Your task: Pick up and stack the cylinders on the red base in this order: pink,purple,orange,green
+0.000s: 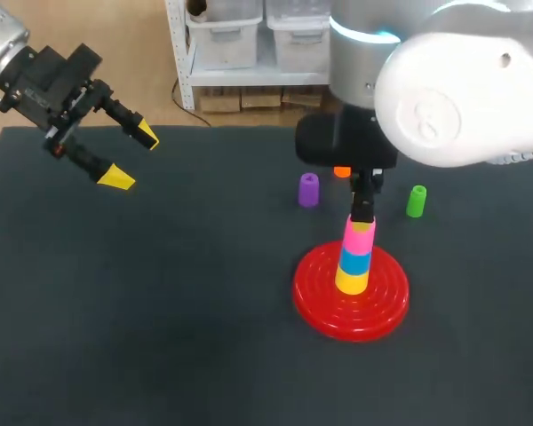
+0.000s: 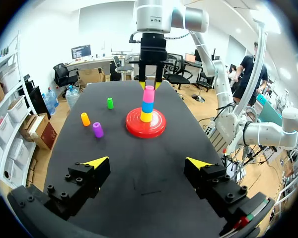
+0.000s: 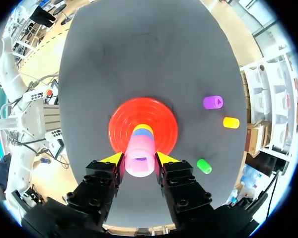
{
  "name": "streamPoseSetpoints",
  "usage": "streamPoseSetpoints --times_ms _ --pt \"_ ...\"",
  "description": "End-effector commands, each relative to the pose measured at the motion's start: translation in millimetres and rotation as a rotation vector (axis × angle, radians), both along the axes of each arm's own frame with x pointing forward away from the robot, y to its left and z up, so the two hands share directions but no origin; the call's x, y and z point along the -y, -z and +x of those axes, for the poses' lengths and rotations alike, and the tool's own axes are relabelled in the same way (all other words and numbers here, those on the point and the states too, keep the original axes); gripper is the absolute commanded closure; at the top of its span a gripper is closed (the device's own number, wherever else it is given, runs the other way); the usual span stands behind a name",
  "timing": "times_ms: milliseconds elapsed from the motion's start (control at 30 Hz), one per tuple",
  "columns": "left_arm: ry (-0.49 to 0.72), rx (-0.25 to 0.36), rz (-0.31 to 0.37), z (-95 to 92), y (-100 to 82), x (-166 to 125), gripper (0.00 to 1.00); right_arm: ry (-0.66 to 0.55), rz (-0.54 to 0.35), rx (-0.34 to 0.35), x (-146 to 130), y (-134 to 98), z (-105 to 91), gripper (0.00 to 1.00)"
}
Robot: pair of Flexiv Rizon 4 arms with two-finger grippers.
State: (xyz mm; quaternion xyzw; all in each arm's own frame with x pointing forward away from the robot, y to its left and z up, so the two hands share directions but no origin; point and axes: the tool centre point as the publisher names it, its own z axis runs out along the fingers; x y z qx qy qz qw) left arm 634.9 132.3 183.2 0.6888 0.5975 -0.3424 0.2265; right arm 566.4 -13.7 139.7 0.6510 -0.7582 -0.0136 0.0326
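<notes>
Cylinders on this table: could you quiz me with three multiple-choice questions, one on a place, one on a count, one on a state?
1. Where is the pink cylinder?
A. On top of the stack on the base
B. On the floor
C. Under the base

2. How many cylinders stand loose on the table?
A. One
B. Three
C. Five

3. How is the left gripper?
A. Shut on a green cylinder
B. Shut on the base
C. Open and empty

Answers:
1 A: it sits above the blue and yellow ones on the base.
2 B: purple, orange and green stand apart from the base.
3 C: its fingers are spread with nothing between them, far from the stack.
</notes>
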Motion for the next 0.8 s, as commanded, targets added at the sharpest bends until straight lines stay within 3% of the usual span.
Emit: streamPoseSetpoints --times_ms 33,233,267,300,333,567,800 --pt "0.005 -0.002 0.001 1.9 0.5 -1 0.0 0.004 -0.004 -0.008 -2 11 -0.3 1.0" --pt "0.005 -0.002 0.001 1.9 0.5 -1 0.0 0.0 0.017 0.006 -2 5 4.4 1.0" --pt "0.005 -0.002 0.001 1.9 0.5 -1 0.0 -0.004 0.022 0.011 -2 0 5.6 0.94" --pt "0.005 -0.002 0.001 1.9 0.5 -1 0.0 -0.011 0.026 0.02 -2 -5 6.9 0.57" --pt "0.005 -0.002 0.001 1.9 0.5 -1 0.0 -0.02 0.028 0.032 -2 -11 8.2 0.0" --pt "0.005 -0.002 0.001 1.9 0.5 -1 0.0 -0.041 0.038 0.082 4 -48 21.8 0.0" --pt "0.005 -0.002 0.001 1.9 0.5 -1 0.0 -0.038 0.018 0.108 22 -63 55.8 0.0"
